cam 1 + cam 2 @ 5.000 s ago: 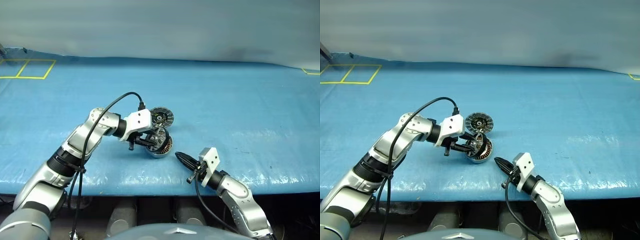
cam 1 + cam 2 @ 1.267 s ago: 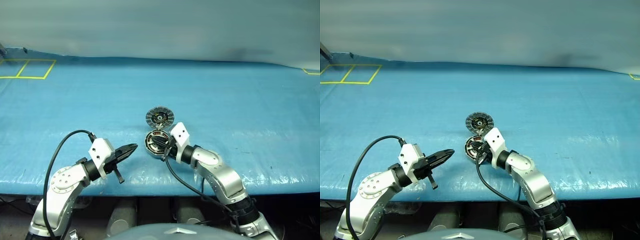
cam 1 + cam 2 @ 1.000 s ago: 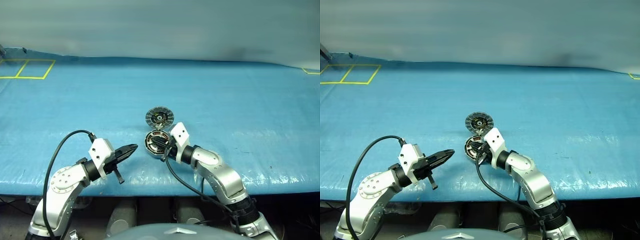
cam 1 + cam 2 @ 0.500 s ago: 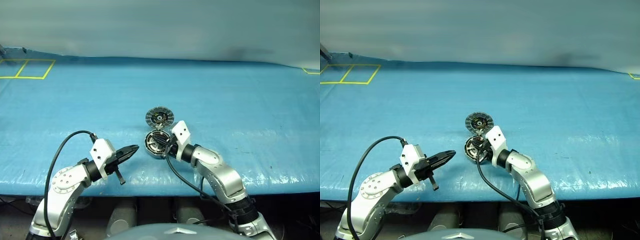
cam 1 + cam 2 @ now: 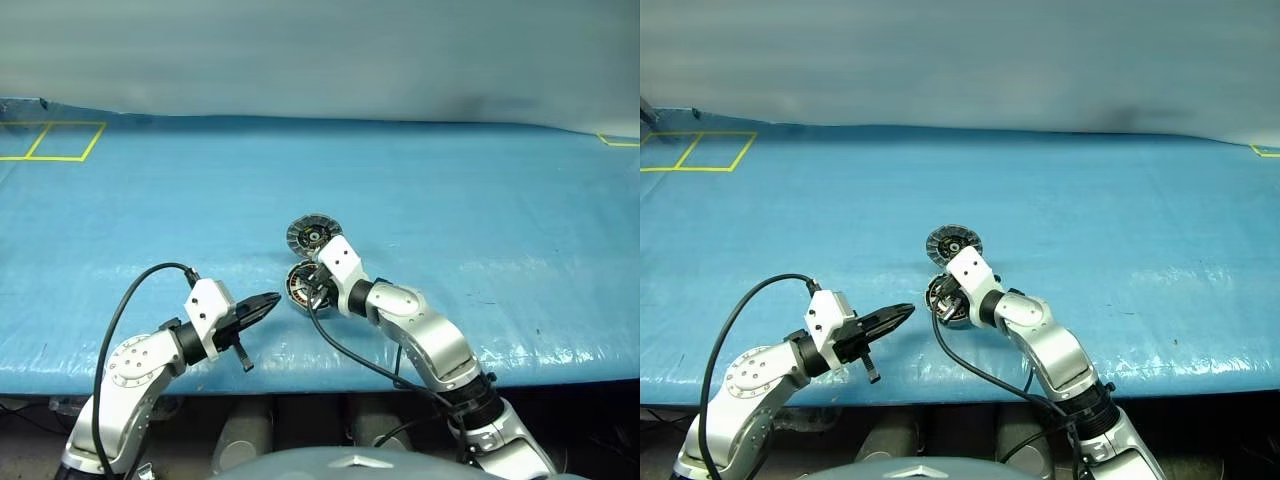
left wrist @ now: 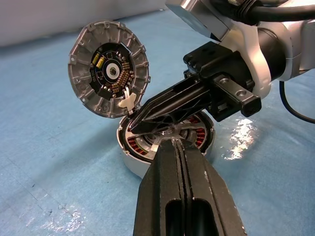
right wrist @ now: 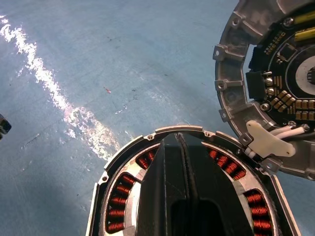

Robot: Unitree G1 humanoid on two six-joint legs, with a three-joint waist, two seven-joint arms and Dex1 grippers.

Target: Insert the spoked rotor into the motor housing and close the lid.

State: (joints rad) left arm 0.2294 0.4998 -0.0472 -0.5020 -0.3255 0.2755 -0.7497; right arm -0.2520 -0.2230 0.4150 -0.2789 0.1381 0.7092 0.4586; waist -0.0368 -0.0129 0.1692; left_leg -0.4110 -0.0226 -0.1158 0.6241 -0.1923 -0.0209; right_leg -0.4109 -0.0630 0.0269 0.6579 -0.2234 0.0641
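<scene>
Compared with five seconds ago, the two arms have changed roles: the left hand (image 5: 262, 303) has gone back from the motor housing (image 5: 300, 285) to the lower left of the frame, and the right hand (image 6: 147, 116) has come up from the lower edge to the housing.

At the lower left of the head view, the left hand hovers above the blue surface (image 5: 480, 200) with its fingers pressed together and nothing between them. It points to the housing, which is near but apart from it.

At the middle of the frame, the housing lies on the surface with its copper windings open to view. The spoked rotor (image 6: 173, 132) seems to sit already inside it. The right hand, also closed with nothing held, puts its tips on the rotor near the hub.

Just behind the housing, the lid (image 5: 311, 234) stands open on its hinge, inner face with small electronic parts toward the camera.

I judge that the housing is stiff, quite heavy metal and slippery at the rim. The windings and the lid's parts are fragile, so it is better to push the lid at its plain toothed rim.
</scene>
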